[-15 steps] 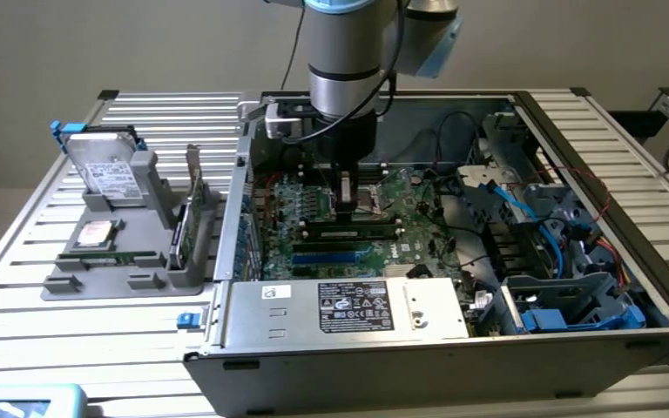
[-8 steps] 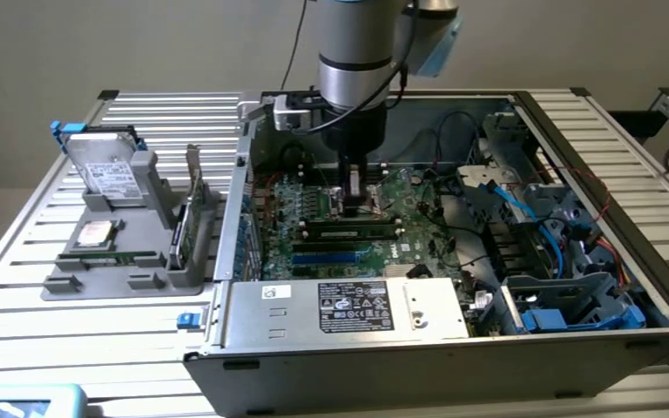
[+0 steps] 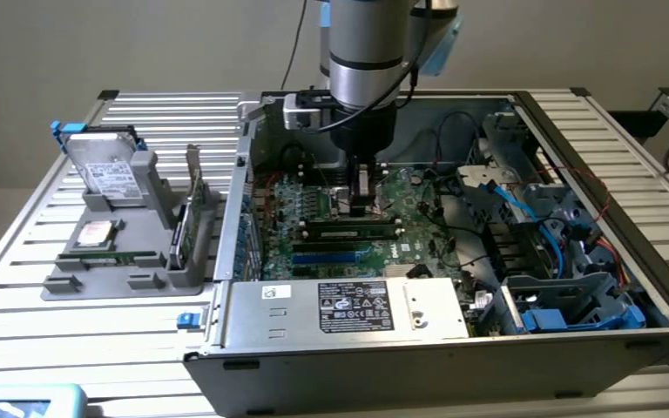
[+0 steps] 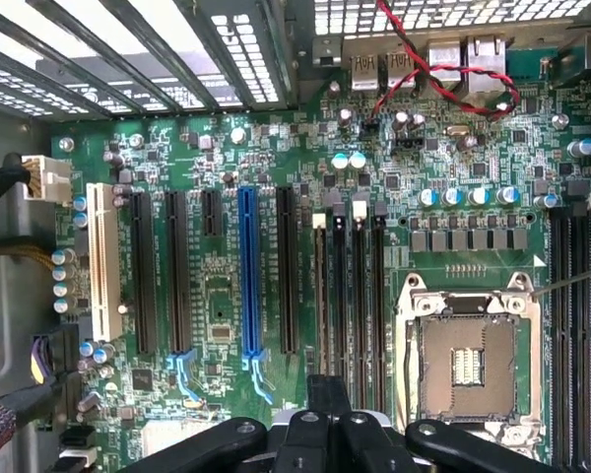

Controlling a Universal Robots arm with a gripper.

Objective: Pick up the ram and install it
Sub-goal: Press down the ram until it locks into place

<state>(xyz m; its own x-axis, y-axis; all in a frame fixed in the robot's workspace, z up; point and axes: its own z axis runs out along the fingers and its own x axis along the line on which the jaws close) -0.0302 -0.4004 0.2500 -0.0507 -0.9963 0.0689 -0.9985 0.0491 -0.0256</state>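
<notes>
Ram (image 3: 352, 232), a thin green stick, apparently standing in a memory slot on the motherboard (image 4: 227, 296) inside the open computer case (image 3: 428, 348). Gripper (image 3: 364, 207) clenched tight just above the stick, with nothing visibly held. Pick-up judged done and insertion well along; impossible to tell whether fully seated and latched.

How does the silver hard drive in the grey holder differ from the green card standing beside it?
The silver box-shaped hard drive is thick with a white label; the green expansion card is a thin board. The drive shows its broad face, the card mostly its edge. The drive stands toward the exterior view's left of the grey holder, the card at its right. Both stand upright in that holder.
</notes>
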